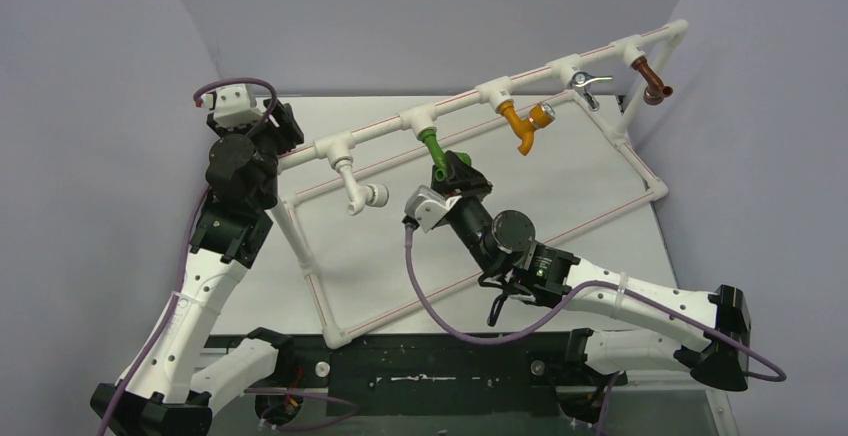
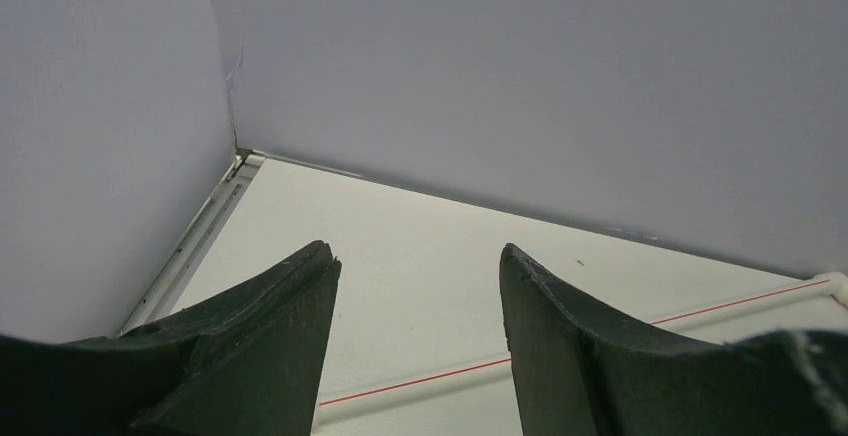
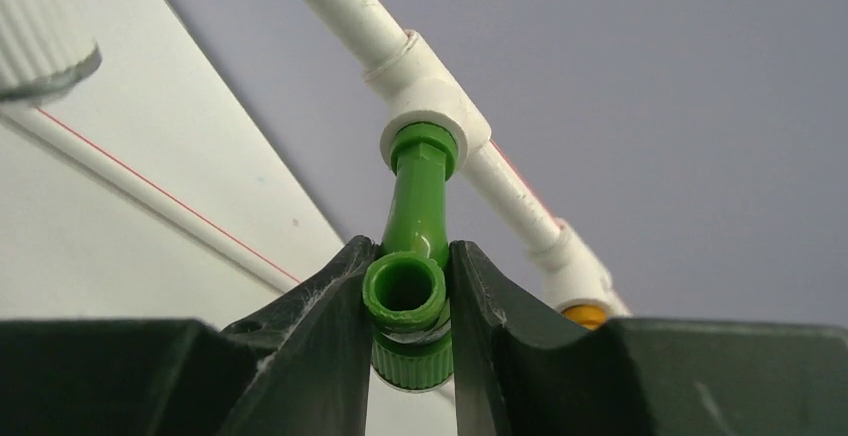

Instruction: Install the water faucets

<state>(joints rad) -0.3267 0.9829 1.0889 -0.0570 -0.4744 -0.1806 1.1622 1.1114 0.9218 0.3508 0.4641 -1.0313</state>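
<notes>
The green tap (image 1: 436, 150) hangs from a white tee fitting (image 1: 421, 121) on the raised white pipe (image 1: 380, 132). In the right wrist view the green tap (image 3: 412, 246) has its threaded end in the tee (image 3: 425, 106) and its open spout faces the camera. My right gripper (image 1: 455, 169) is shut on the tap's spout end, also seen in the right wrist view (image 3: 407, 296). My left gripper (image 1: 268, 121) is open and empty at the far left, its fingers (image 2: 250, 346) wide apart above the table. The tap's knob is just below the spout in the right wrist view.
The pipe frame carries a white tap (image 1: 358, 192), an orange-yellow tap (image 1: 527, 124), a silvery tap (image 1: 585, 84) and a brown tap (image 1: 655, 81). Lower white frame pipes with a red stripe (image 1: 310, 271) lie on the white table (image 1: 560, 186). Grey walls close three sides.
</notes>
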